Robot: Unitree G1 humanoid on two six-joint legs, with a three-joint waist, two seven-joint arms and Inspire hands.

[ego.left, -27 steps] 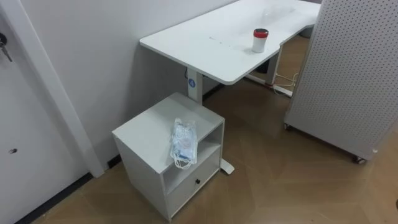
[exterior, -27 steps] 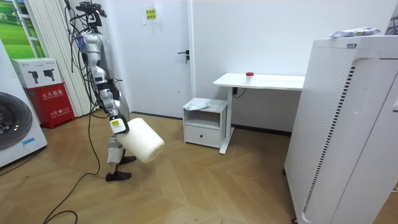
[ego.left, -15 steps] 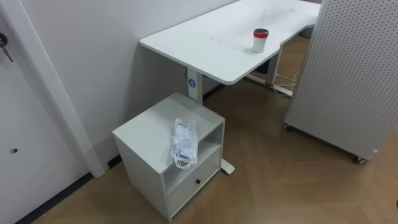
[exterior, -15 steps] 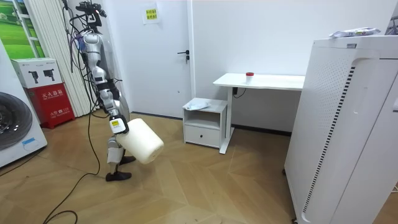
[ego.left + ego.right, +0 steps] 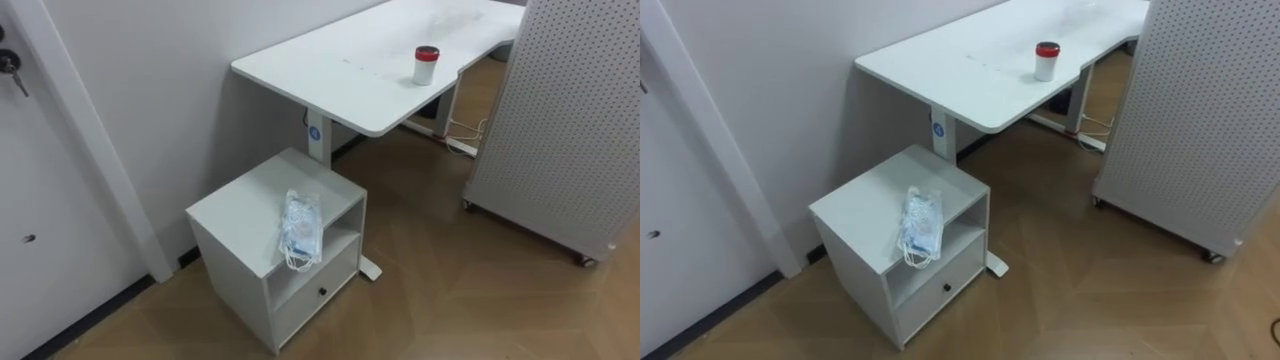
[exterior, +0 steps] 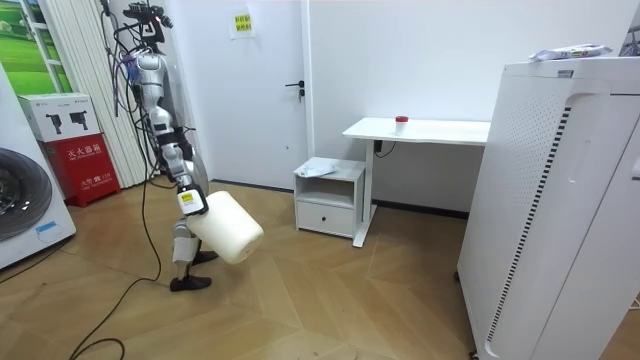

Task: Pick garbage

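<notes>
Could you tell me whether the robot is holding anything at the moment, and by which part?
A white bin hangs tilted at what seems its right hand, joined at the bin's upper end; the grip itself cannot be told.

The robot's build is slim, with silver-grey shells parted by black joints. High above the right hand (image 6: 189,203) sits a small dark head with black gear on top, and a bundle of dark cables and straps rises from the shoulders out of the room view. The arm just above the hand is a chain of rounded silver segments with black rings between them. At the back of the hand is a small white tag with a yellow mark. Below the hand the shin is grey and the feet are black. A thin dark cable lies across the floor beneath.
</notes>
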